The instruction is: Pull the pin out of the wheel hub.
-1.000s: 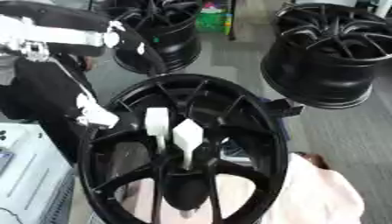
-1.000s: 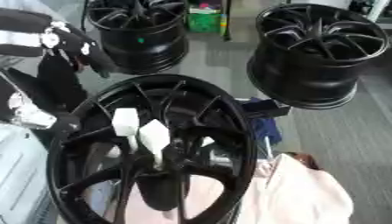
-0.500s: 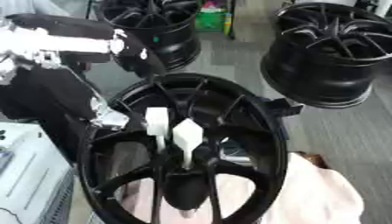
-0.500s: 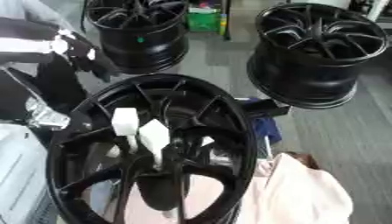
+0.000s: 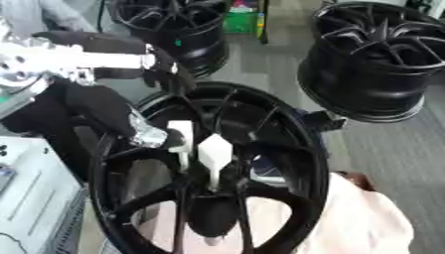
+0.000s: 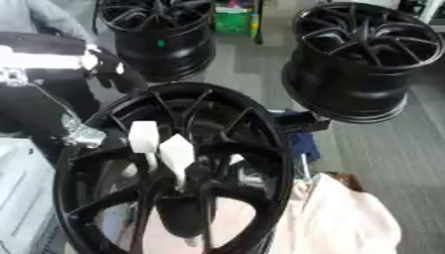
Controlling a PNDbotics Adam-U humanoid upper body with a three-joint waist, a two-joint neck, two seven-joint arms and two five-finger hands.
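White pins upright in wheel hub, long axis vert., left hand above rim.

The left hand is black, on a silver-white forearm.

The left arm reaches in from the left, its black robot hand reaching fingers sideways and down.

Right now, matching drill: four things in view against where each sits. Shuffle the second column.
1. white plastic pins
2. pale pink cloth
3. green box
4. robot's black left hand

A. far side, top centre
B. by the near wheel's upper-left rim
C. standing at the centre of the near black spoked wheel
D. lower right, beside the near wheel

Pairs: 1-C, 2-D, 3-A, 4-B
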